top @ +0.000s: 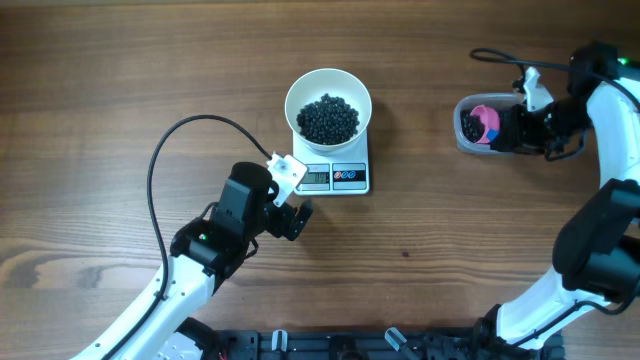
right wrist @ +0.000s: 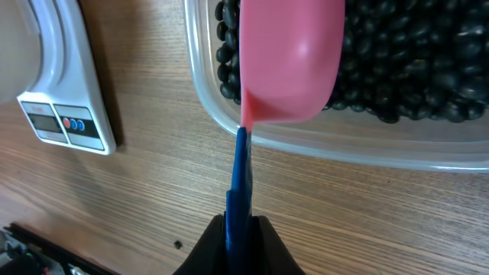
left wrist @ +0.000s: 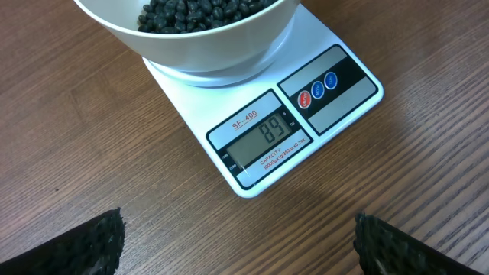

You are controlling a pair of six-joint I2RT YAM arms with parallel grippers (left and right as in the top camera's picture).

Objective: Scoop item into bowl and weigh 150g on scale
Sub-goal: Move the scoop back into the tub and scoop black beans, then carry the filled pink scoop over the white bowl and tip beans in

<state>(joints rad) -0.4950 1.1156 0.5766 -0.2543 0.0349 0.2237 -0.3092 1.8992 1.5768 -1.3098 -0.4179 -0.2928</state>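
The white bowl (top: 328, 103) stands on the small white scale (top: 335, 178), partly filled with black beans (top: 328, 118). In the left wrist view the scale (left wrist: 306, 122) displays 89 under the bowl (left wrist: 191, 46). My left gripper (top: 292, 215) hovers just in front of the scale, open and empty, with both fingertips (left wrist: 84, 248) far apart. My right gripper (right wrist: 240, 229) is shut on the blue handle (right wrist: 240, 183) of a pink scoop (right wrist: 290, 53). The scoop's cup sits over the beans (right wrist: 412, 69) in the clear tub (right wrist: 344, 149) at the far right.
The clear tub (top: 478, 125) lies on the wooden table well to the right of the scale. A black cable (top: 165, 150) loops left of the left arm. The robot base rail (top: 330, 345) runs along the table's front edge.
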